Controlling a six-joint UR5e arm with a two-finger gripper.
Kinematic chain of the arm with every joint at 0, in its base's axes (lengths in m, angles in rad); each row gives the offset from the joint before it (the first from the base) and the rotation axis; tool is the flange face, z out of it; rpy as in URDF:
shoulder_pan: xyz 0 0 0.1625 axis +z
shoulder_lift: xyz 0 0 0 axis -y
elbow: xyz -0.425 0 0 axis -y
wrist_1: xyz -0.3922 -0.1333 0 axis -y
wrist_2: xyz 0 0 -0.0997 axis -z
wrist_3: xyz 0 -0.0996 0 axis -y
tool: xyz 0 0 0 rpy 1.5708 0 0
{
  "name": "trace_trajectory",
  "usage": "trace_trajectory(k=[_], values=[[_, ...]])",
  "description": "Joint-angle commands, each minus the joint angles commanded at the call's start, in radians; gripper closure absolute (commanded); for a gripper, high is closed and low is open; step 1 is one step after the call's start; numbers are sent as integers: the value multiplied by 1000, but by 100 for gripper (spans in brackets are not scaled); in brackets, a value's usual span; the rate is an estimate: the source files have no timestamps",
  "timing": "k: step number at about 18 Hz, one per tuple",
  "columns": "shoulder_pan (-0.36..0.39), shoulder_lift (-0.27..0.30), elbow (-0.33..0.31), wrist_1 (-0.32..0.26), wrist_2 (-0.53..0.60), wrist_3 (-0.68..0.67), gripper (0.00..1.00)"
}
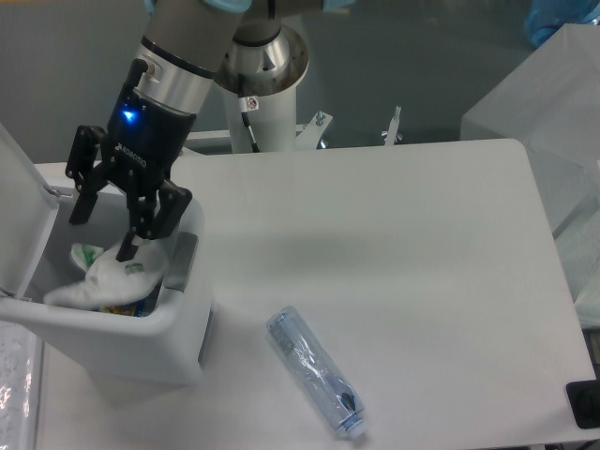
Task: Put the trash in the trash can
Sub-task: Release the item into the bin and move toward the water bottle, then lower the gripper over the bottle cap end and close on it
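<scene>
A single fixed camera looks steeply down from the front across the white table (422, 244), facing the arm's base (267, 103), close enough that table edges are cropped.

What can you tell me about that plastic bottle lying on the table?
The bottle is clear plastic, long and slim, and looks crumpled and empty, with a faint label around its middle. It lies on its side on the white table, near the front edge, slanting from upper left to lower right, with its neck and a dark spot at the lower right end. Only the table touches it. The bin stands apart to its left, and the gripper is away over the bin.
</scene>
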Motion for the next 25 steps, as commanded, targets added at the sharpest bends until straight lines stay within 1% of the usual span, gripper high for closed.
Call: trace_trajectory(k=[2,4,6,9,11,13,15,16,17,20,21,22,25], values=[[44,-29,8,0,0,-2,0],[101,-81,40,0,0,-14,0],[149,-153,101,0,-3,-76,0],[199,-257,207,-5,-3,-211,0],[206,-323,250,-11,8,-265,0],[204,-389,267,-14,21,-276,0],[203,-423,288,-23,70,-311,0],[203,-442,311,-43,81,-340,0],[203,-463,339,-76,89,-354,0],[203,-524,426,-231,167,-362,0],[201,-547,445,-267,201,-362,0],[198,-564,457,-285,233,-362,0],[184,-592,465,-295,275,-402,0]])
